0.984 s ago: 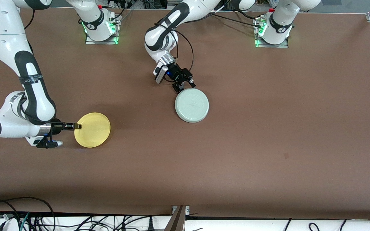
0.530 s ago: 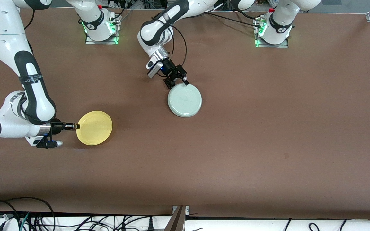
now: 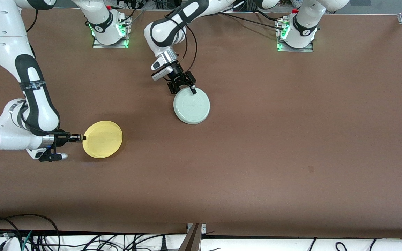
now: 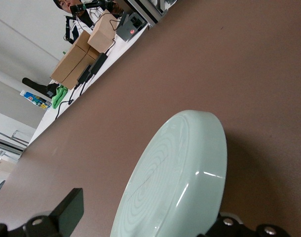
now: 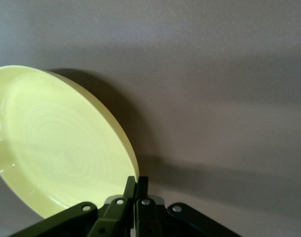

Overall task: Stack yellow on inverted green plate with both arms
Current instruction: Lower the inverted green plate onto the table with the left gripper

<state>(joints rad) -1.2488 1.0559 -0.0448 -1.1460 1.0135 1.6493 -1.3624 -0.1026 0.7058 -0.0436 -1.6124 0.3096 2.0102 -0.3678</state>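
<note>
The pale green plate (image 3: 191,105) lies ring-side up near the table's middle. My left gripper (image 3: 183,88) is at the plate's rim nearest the robots' bases. In the left wrist view the green plate (image 4: 175,173) stands between the spread jaws. One finger (image 4: 66,212) is clear of the ringed face and the other is hidden by the plate. The yellow plate (image 3: 102,139) is toward the right arm's end, nearer the camera. My right gripper (image 3: 82,138) is shut on its rim. In the right wrist view my right gripper (image 5: 136,181) pinches the yellow plate (image 5: 56,143), which casts a shadow on the table.
The brown table (image 3: 274,139) is bare toward the left arm's end. Cables (image 3: 30,233) lie past the edge nearest the camera. The two arm bases (image 3: 110,31) stand along the edge farthest from the camera.
My left gripper and the green plate have moved together toward the right arm's end and farther from the camera. The yellow plate has shifted slightly in my right gripper.
</note>
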